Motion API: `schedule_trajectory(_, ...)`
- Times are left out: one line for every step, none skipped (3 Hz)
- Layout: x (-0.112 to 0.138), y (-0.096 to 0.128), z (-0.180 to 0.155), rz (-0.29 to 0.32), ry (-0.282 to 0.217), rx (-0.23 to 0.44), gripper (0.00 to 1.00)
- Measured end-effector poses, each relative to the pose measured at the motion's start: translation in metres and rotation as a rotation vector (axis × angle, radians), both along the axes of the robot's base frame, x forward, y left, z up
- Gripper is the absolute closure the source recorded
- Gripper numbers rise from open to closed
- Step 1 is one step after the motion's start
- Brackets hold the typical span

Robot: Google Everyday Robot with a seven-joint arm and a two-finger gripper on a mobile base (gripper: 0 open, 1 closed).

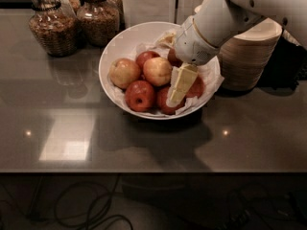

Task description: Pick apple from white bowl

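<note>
Red apples (140,95) lie crowded in the white bowl (125,40); my gripper (174,98) is down among them, right of centre — its jaws are wide open; whether they are starting to close I cannot tell. Risk: an off-centre close on round fruit — the apple slips out, or the paper (211,75) snags.

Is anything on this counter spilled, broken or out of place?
Nothing stands out. The apples sit inside the white bowl on its paper lining, the jars stand upright, and the gripper reaches down into the bowl's right side.
</note>
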State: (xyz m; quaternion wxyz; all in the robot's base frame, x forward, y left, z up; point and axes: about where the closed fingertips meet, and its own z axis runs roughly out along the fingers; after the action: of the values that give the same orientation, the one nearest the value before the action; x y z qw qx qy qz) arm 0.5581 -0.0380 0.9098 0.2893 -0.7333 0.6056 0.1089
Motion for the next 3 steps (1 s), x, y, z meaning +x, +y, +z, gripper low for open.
schedule_trajectory(0.0,0.0,0.0,0.0,0.0,0.0,0.25)
schedule_trajectory(0.0,0.0001,0.0,0.0,0.0,0.0,0.39)
schedule_trajectory(0.0,0.0001,0.0,0.0,0.0,0.0,0.42)
